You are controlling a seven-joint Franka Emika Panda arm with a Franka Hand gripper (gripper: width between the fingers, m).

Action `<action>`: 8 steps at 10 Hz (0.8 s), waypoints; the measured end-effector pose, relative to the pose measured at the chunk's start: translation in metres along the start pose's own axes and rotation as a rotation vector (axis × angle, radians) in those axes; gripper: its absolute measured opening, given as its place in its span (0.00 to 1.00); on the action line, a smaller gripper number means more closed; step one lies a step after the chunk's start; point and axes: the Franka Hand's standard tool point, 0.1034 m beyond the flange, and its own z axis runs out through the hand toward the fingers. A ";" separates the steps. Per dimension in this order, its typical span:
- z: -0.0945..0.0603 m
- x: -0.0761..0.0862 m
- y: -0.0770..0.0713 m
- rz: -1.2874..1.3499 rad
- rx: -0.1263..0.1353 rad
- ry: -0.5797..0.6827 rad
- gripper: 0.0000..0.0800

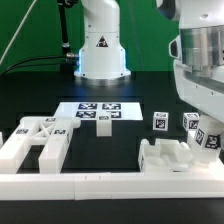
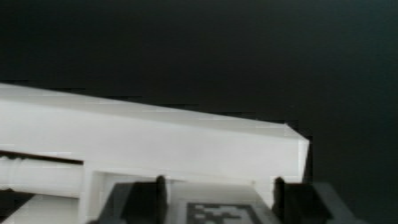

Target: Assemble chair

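Where the wrist view shows the claw (image 2: 214,190), its dark fingers (image 2: 134,198) stand narrow, flanking a tagged white face with no gap on either side. Read that as a grip on the long matte white blocky plastic chair piece (image 2: 160,135). You cannot confirm it from the exterior view: the bulky white robot arm (image 1: 200,60) hides the claw there.

Held piece: long axis runs roughly along the fingers. One end shows between the fingers; the long white piece that runs out of frame lies beyond the claw. Expect the load to hang centred.

Other parts, exterior view:
- The notched white blocky plastic chair part (image 1: 170,155) rests on the black surface (image 1: 130,140), touching the long low white L-shaped border rail (image 1: 100,186). It lies near, below the arm and toward the exterior view's left of it.
- The open-framed white plastic chair part (image 1: 40,140) lies well apart at the exterior view's far left, also against the rail.
- The flat white marker board (image 1: 100,112) lies between the two, farther back.

Judgement: the notched part looks the likelier mate. You would carry the held piece leftward in the exterior view and down, turning its long axis to suit a notch. Which notch cannot be told from here.
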 end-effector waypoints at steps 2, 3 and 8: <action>-0.001 0.002 0.001 -0.120 -0.004 0.000 0.50; -0.008 0.009 0.001 -0.257 -0.011 -0.002 0.72; -0.018 0.029 0.011 -0.859 -0.027 0.002 0.81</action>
